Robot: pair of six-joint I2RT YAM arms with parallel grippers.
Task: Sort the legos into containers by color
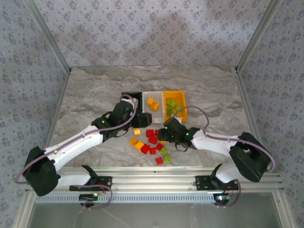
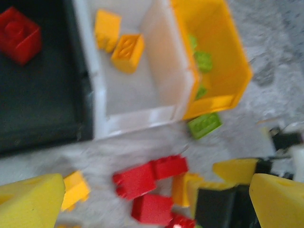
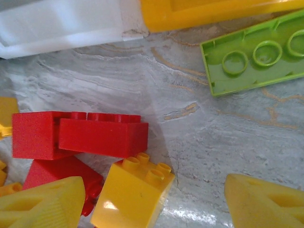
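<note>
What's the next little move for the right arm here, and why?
Probably lower the right pincer and close on the orange-yellow brick: it lies on the table between the open fingers, and the white bin already holds two like it.

The grey marbled worktop [image 1: 85, 90] carries three joined bins in a row near its middle: a black bin [image 1: 134, 94], a white bin [image 1: 145, 95] and an orange bin [image 1: 182, 99]. Between them and the near edge lie loose red bricks [image 1: 152, 139], orange-yellow bricks [image 1: 139, 145] and lime green bricks [image 1: 164, 151]. One green brick [image 3: 256, 52] lies upside down just beside the orange bin.
</note>
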